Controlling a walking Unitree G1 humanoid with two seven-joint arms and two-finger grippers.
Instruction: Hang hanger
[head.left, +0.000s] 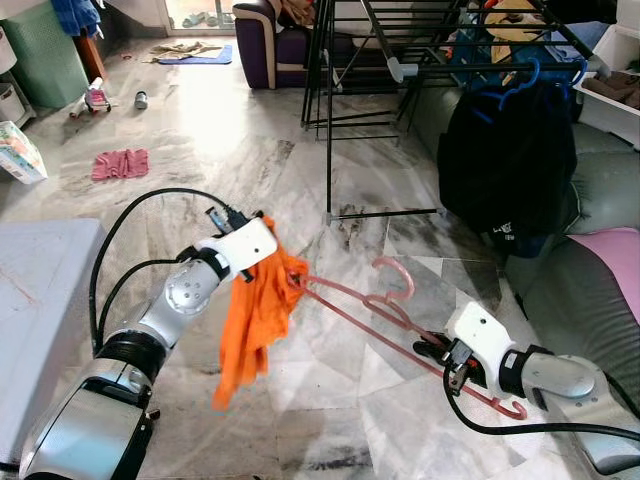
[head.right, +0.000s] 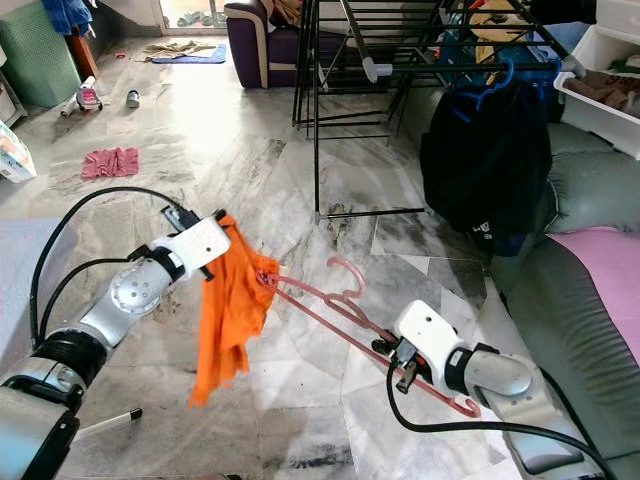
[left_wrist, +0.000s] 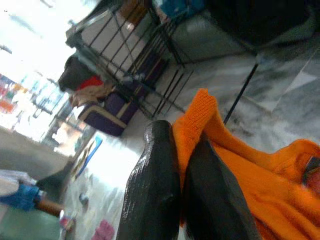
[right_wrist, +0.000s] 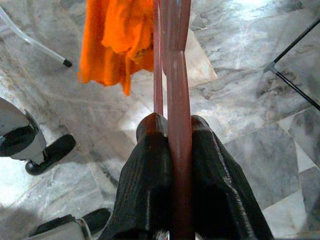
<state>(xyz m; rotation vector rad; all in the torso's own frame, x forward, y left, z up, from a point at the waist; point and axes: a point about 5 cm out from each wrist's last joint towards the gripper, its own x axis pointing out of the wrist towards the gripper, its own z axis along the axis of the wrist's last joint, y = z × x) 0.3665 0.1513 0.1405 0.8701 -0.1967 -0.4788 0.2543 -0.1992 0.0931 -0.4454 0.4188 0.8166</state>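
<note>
Pink hanger (head.left: 375, 310) is held high over the marble floor (head.left: 250, 160), its bar clamped between the closed fingers of the right gripper (right_wrist: 172, 165) at the near right. Its far end is tucked into an orange garment (head.left: 255, 320), which is pinched by the left gripper (left_wrist: 182, 185) at the left and hangs down. A black drying rack (head.left: 400, 60) with a dark garment (head.left: 505, 165) on a blue hanger is seen at the far right.

A home living room: marble floor (head.left: 250, 160), purple sofa (head.left: 262, 45), black clothes-drying rack (head.left: 400, 60).
</note>
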